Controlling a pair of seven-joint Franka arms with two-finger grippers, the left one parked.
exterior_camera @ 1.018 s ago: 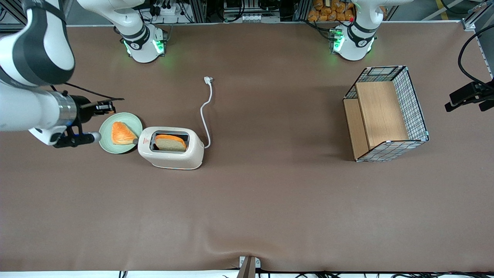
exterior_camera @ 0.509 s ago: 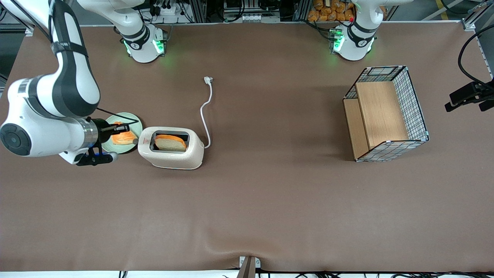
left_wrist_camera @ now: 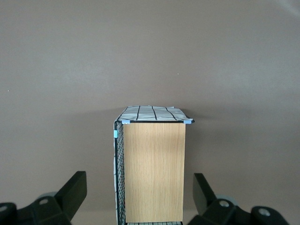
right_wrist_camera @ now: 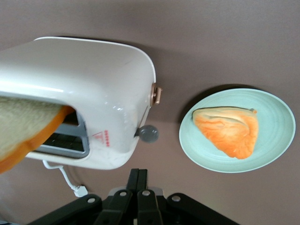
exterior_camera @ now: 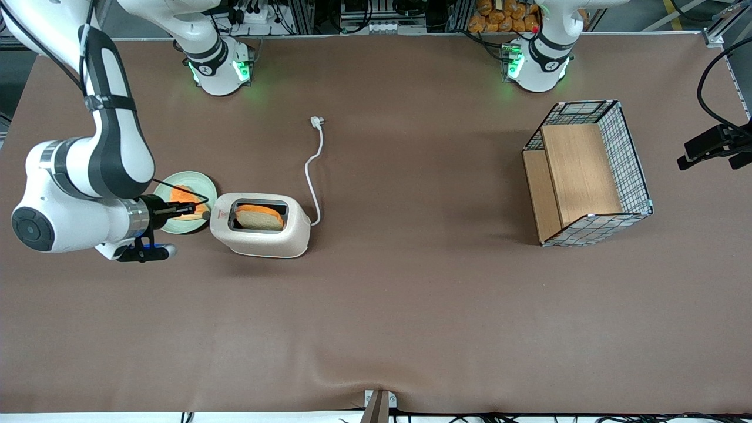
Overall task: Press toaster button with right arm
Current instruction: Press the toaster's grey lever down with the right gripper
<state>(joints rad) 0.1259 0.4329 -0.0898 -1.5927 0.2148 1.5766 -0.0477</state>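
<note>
The cream-white toaster (exterior_camera: 261, 232) (right_wrist_camera: 79, 98) stands on the brown table with a slice of bread (exterior_camera: 259, 217) in its slot. Its small dark grey button (exterior_camera: 205, 215) (right_wrist_camera: 148, 133) sticks out of the end that faces the working arm. My right arm (exterior_camera: 88, 194) reaches in low over the table. The gripper (exterior_camera: 189, 207) (right_wrist_camera: 138, 174) is shut, both fingers pressed together, its tip just above the button and a short way from it, over the edge of the green plate.
A green plate (exterior_camera: 207, 186) (right_wrist_camera: 274, 112) with an orange bread slice (exterior_camera: 183, 194) (right_wrist_camera: 229, 131) sits beside the toaster's button end. The white cord (exterior_camera: 314, 170) runs farther from the camera. A wire-and-wood basket (exterior_camera: 587, 173) stands toward the parked arm's end.
The right arm has swung down and toward the toaster. The gripper went from above the plate's outer edge to just above the button.
</note>
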